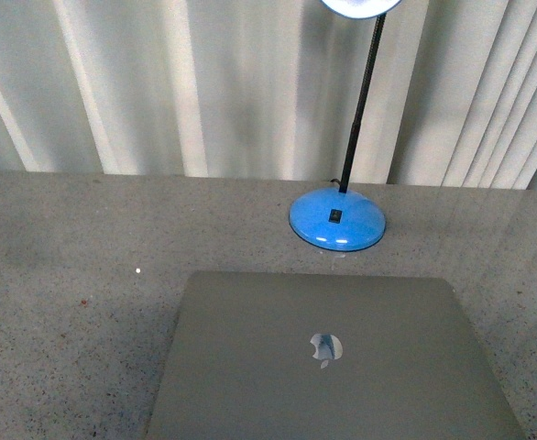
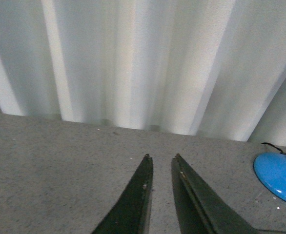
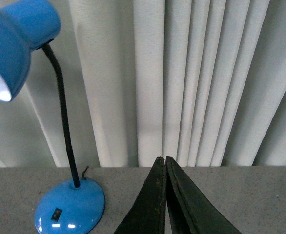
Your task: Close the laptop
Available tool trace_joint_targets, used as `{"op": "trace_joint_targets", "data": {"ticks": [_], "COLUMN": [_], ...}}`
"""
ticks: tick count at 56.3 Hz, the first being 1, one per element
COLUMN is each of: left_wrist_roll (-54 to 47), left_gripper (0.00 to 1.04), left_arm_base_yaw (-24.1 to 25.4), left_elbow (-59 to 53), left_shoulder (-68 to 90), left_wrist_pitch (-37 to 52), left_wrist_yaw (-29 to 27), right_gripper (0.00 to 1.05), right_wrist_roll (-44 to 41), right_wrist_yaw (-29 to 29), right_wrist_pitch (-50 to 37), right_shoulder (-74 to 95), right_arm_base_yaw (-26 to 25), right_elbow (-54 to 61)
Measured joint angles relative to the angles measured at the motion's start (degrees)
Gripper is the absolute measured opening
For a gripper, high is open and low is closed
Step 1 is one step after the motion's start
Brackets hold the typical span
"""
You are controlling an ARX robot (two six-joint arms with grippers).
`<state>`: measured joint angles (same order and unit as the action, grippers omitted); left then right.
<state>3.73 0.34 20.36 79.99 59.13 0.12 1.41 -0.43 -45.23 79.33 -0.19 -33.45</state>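
Laptop lies flat on the worktop, lid down and logo up, near the blue lamp. Left tool is narrowly parted and right tool is pinched together; the 2 hold nothing. Closing looks done, so lift clear without dragging across the lid.

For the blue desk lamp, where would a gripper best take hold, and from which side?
Probably the thin black stem just above the domed base: it stands nearly upright and is narrow enough for jaws, whereas the base is wide and smooth. Come in level from the robot's right, over bare table, since the closed laptop lies flat in front of it.
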Motion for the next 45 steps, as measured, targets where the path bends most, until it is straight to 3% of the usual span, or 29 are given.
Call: {"op": "trace_joint_targets", "data": {"ticks": [4,23,45], "left_wrist_roll": [-1.3,-3.1,-3.3], "left_gripper": [0.03,0.04,0.04], "left_arm_base_yaw": [0.0,-0.4,-0.4], "left_elbow": [-2.5,-12.9,-18.2], "left_shoulder": [-2.6,-12.9,-29.0], "left_wrist_pitch": [0.1,0.5,-11.1], "left_wrist_yaw": [-0.2,-0.2,-0.2], "right_gripper": [0.03,0.03,0.03], "right_wrist_roll": [-0.7,-1.2,-1.2], "right_wrist_yaw": [0.0,0.4,0.4], "right_wrist_pitch": [-1.5,-3.7,0.4], "right_shoulder": [-3.0,-14.8,-27.0], "right_arm_base_yaw": [0.2,0.1,0.1], "right_elbow": [3.6,18.5,26.7]}}
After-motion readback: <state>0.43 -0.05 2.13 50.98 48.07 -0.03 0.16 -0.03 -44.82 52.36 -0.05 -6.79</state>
